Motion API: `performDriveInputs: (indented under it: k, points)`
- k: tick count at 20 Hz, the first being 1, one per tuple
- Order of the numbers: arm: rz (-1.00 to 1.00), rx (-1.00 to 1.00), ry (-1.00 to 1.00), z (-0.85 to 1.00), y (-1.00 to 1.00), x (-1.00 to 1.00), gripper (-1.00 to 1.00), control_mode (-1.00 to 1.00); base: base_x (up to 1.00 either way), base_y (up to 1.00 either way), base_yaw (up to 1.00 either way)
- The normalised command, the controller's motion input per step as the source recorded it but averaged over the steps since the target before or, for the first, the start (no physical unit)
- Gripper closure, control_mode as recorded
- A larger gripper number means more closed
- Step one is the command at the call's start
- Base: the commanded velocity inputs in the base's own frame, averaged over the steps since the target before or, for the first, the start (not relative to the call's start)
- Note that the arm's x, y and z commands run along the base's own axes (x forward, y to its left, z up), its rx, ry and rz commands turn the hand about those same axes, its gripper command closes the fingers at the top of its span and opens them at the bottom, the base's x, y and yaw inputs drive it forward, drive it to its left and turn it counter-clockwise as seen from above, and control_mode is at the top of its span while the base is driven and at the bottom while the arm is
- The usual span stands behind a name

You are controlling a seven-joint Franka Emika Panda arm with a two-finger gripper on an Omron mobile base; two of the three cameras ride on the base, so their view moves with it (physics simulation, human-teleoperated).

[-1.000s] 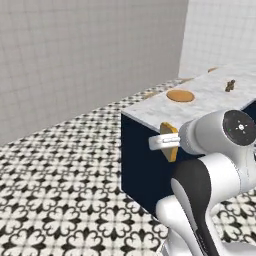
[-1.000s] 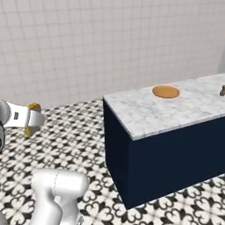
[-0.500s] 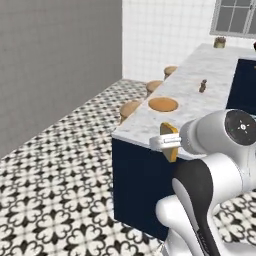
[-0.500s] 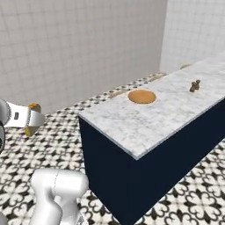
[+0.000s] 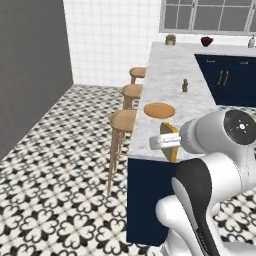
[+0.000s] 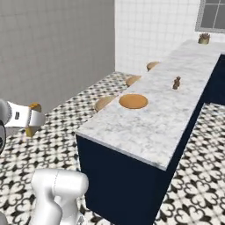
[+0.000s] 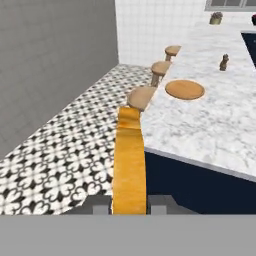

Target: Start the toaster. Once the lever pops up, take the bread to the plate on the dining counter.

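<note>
Bread (image 7: 129, 160) pinched edge-on between the fingers (image 7: 158, 204), standing upright in the hand view, golden face narrow, darker crust at the top. Carried in the air beside the near end of the dining counter, over the patterned floor (image 6: 66, 118), not touching the surface (image 6: 167, 114). Seen in the left base view as an orange slice (image 5: 169, 140) at the front of the white hand, in the right base view as a small orange piece (image 6: 32, 119) by the white hand at the left edge.

Plate (image 7: 184, 89) flat on the marbled surface, well apart from the bread, nothing on it; also at (image 5: 159, 110) and (image 6: 133, 101). Small brown shaker-like item (image 6: 176, 82) farther along the surface, beyond the plate. Three round wooden stools (image 5: 123, 120) lined up along the counter's side. Small pot (image 5: 170, 39) at the far end of the surface, under the window (image 5: 210, 16).
</note>
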Motion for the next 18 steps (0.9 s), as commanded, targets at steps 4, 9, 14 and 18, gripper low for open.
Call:
performDriveInputs:
  k: [4, 9, 14, 18]
  points:
    - [0.0, 0.0, 0.0, 0.0, 0.0, 0.0, 1.0, 1.0, 0.02, 1.0, -0.44]
    - [0.0, 0.0, 0.0, 0.0, 0.0, 0.0, 1.0, 1.0, -0.01, 1.0, -0.43]
    - [0.0, 0.0, 0.0, 0.0, 0.0, 0.0, 1.0, 1.0, 0.0, 1.0, -0.48]
    - [0.0, 0.0, 0.0, 0.0, 0.0, 0.0, 1.0, 1.0, 0.0, 1.0, -0.61]
